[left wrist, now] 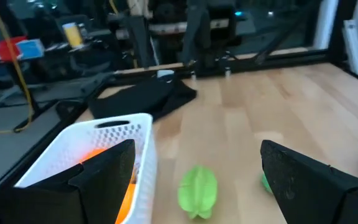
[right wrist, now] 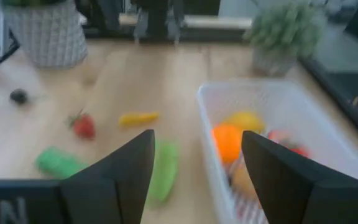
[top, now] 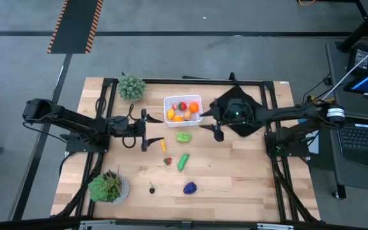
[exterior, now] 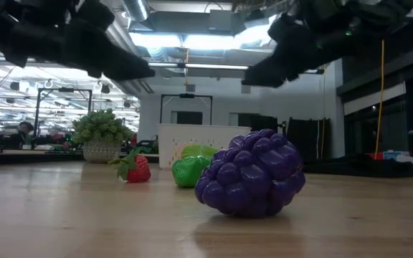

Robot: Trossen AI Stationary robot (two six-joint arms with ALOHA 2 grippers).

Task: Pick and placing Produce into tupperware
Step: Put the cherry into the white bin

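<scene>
Tupperware [top: 183, 109]: white, perforated walls, holding orange, yellow, red produce [top: 185, 110].

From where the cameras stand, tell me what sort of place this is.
Probably a robotics lab or open workshop: a wooden table on a concrete floor, a computer workstation beside it, and ceiling strip lights over desks behind.

This is a robotics lab or workshop in an open industrial hall. A wooden table [top: 235, 172] sits in a black metal frame [top: 275, 160] on a grey concrete floor [top: 203, 57] with hazard-striped matting [top: 75, 25], beside a computer workstation [top: 363, 121]; ceiling strip lights [exterior: 192, 36] run overhead.
</scene>
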